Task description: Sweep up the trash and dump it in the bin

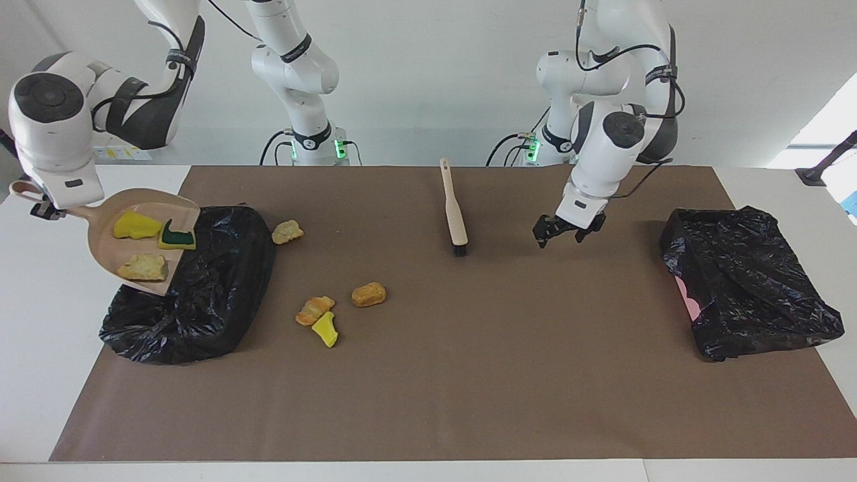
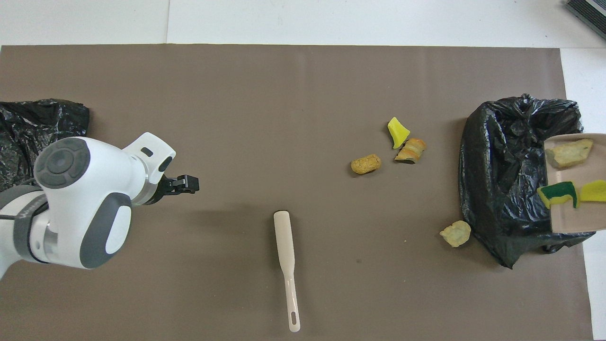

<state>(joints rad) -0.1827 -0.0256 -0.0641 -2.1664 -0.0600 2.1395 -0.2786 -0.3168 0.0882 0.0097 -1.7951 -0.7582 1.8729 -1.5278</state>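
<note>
Jaws of the right gripper (image 1: 41, 210) clamp the handle of the beige plastic dustpan (image 1: 144, 268), held tilted, lip down, over the crumpled black bin bag (image 1: 201, 301) at the right arm's end of the table; jaws of the left gripper (image 1: 560, 231) stand apart, holding nothing, hanging over bare brown mat (image 1: 469, 375) between the brush and the second black bag (image 1: 750, 281) at the left arm's end. Beige flat-handled brush with black bristles (image 1: 456, 214) lies loose on the mat mid-table. Trash, small torn sponge chunks: three sit in the pan, a yellow one (image 1: 136, 225), a yellow one with a green top (image 1: 177, 235), a pale beige one (image 1: 142, 266). Four are on the mat: a beige chunk (image 1: 287, 231) just beside the bag, and an orange-brown one (image 1: 368, 294), a striped orange one (image 1: 315, 310) and a yellow wedge (image 1: 326, 329) clustered near one another. Chunks look light, soft and springy, likely to tumble or bounce off the pan lip, so a steeper, steady tilt seems right. Too small to pinch well; better pushed with the bristles, brush taken around mid-handle.
</note>
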